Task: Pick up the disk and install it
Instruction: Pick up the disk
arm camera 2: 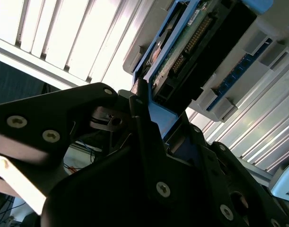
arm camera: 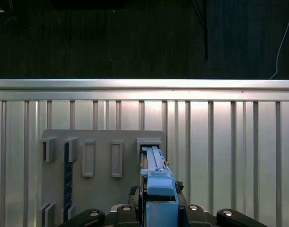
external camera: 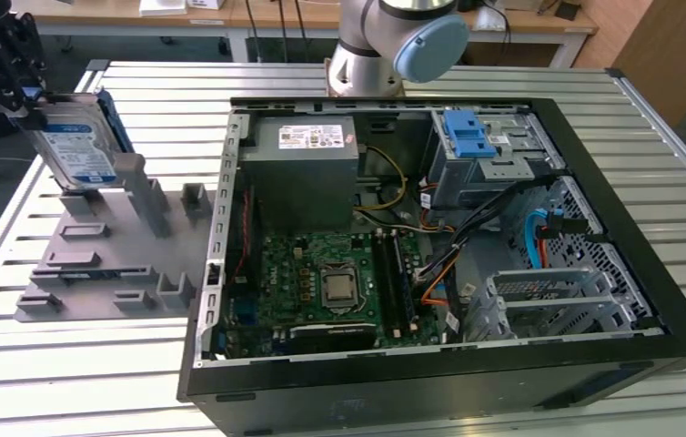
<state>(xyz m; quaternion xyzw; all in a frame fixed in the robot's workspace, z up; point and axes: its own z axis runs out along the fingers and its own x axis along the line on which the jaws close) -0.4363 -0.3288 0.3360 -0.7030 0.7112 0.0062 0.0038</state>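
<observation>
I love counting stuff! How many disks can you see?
1. The disk stands on edge at the grey holder, at the exterior view's left, with the gripper shut on its upper edge. Others may hide inside the computer.

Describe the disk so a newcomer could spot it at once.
Beside the open computer case, on the exterior view's left, lies a grey slotted plate. At its far end the disk stands on edge, the gripper clamped on its top edge. It alone is silver, blue-and-white labelled, framed in blue plastic.
</observation>
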